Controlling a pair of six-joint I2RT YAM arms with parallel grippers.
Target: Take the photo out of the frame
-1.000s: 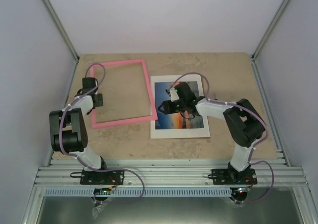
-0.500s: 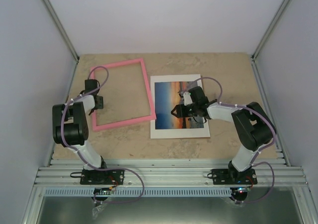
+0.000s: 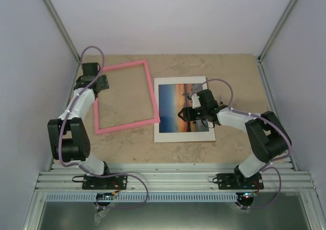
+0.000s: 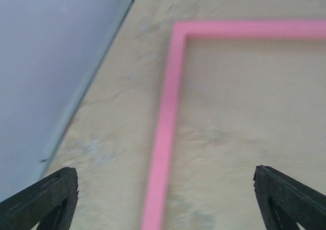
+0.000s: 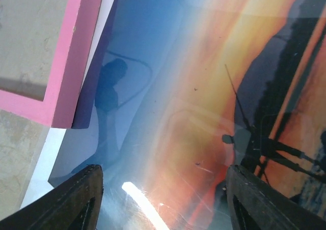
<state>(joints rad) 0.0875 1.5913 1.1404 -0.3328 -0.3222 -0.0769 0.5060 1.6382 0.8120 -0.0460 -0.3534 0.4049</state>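
Bearing frame [image 3: 153, 92] and photo [image 3: 175, 100], the mottled beige tabletop [image 3: 229, 67] meets pale walls [image 3: 168, 16].

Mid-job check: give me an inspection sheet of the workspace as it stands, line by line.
Surface: beige marbled table, no spills seen.
Job's things: pink frame lies flat at left with nothing in it; the photo, in its white border, lies to its right, with the frame's near-right corner overlapping the border.
Clutter: nothing seen.
Grippers: left gripper open above the frame's far-left corner; right gripper open over the photo.
Cables: purple cables looped along both arms.
Surroundings: pale walls; aluminium rails at the near edge.
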